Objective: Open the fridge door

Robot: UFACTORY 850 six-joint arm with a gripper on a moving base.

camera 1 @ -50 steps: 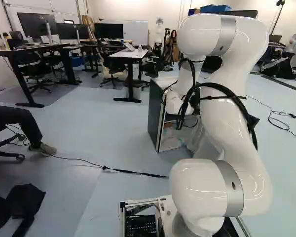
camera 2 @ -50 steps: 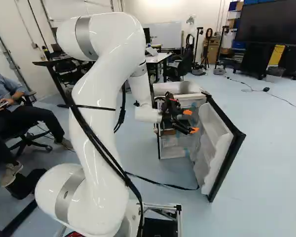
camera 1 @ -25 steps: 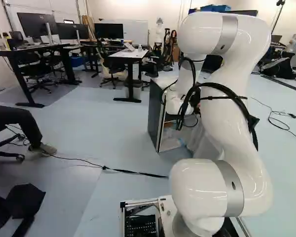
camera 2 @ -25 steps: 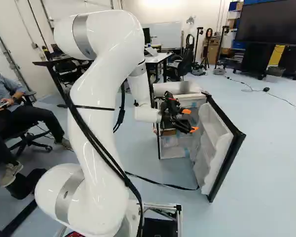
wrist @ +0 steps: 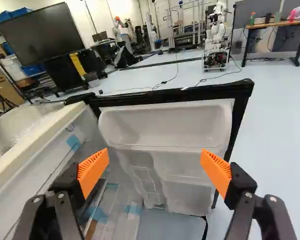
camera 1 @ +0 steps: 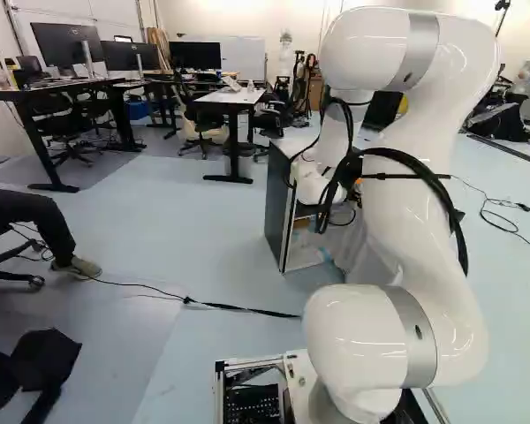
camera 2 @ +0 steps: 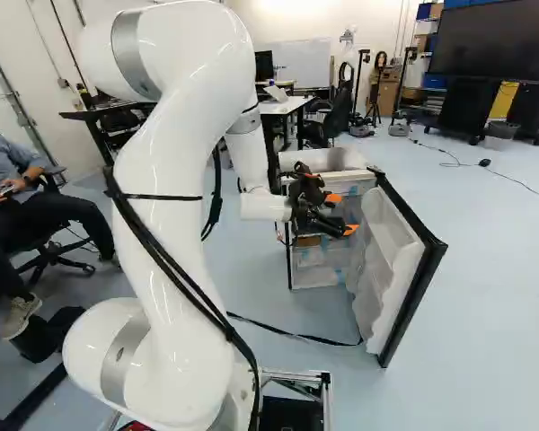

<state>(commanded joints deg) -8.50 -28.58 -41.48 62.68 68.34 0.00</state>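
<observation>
In the right base view my gripper (camera 2: 347,214) is at the front of the fridge (camera 2: 314,269), facing the inner side of its door. The door (camera 2: 397,260) stands wide open, its white shelved lining toward the arm and its black edge outward. In the wrist view my gripper (wrist: 155,167) is open, its two orange pads far apart with nothing between them. Ahead of it is the door's lining (wrist: 165,130), and the fridge's open interior (wrist: 97,200) lies beside and below one finger. Contact between gripper and door is not visible.
A black cable (camera 2: 287,332) crosses the floor before the fridge. A seated person (camera 2: 36,193) is at the left of the right base view. Desks (camera 1: 234,97) stand beyond the fridge, and another robot (wrist: 217,40) stands past the door.
The upper arm has shifted slightly up and back, and the gripper has moved a little toward the left of the right base view. Door and base have stayed where they were.
</observation>
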